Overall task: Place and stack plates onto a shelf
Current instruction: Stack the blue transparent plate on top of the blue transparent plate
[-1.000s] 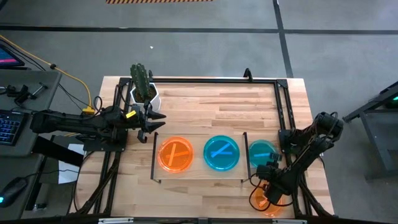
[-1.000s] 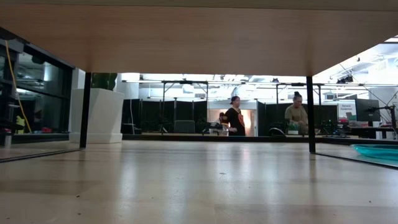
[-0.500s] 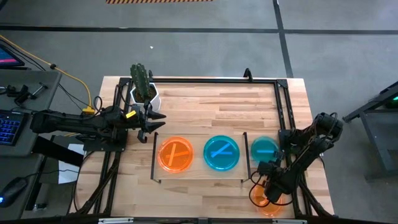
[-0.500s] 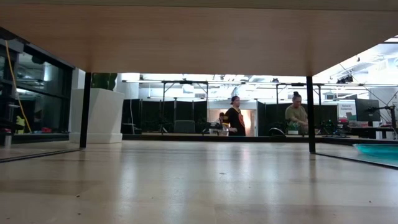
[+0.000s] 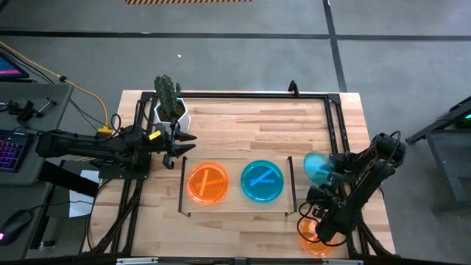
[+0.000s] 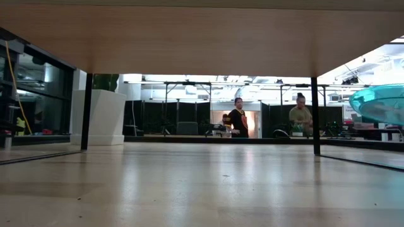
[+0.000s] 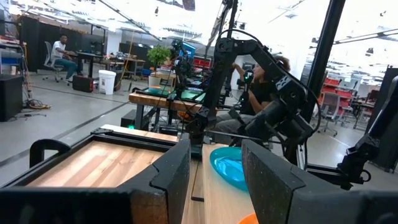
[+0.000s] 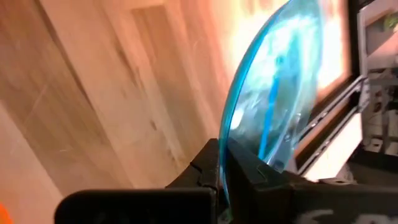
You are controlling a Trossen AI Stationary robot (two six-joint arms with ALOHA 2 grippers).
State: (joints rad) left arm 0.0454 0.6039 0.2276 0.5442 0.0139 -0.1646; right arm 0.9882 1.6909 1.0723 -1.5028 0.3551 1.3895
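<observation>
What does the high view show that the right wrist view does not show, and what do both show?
Only the high view shows the shelf with an orange plate and a teal plate lying on it, the cactus pot, the left claw waiting open beside that pot, and another orange plate on the table under the right arm.

Only the right wrist view shows the grip up close: the right claw pinches the rim of the lifted teal plate.

Both show that lifted teal plate, tilted, off the wooden table.
</observation>
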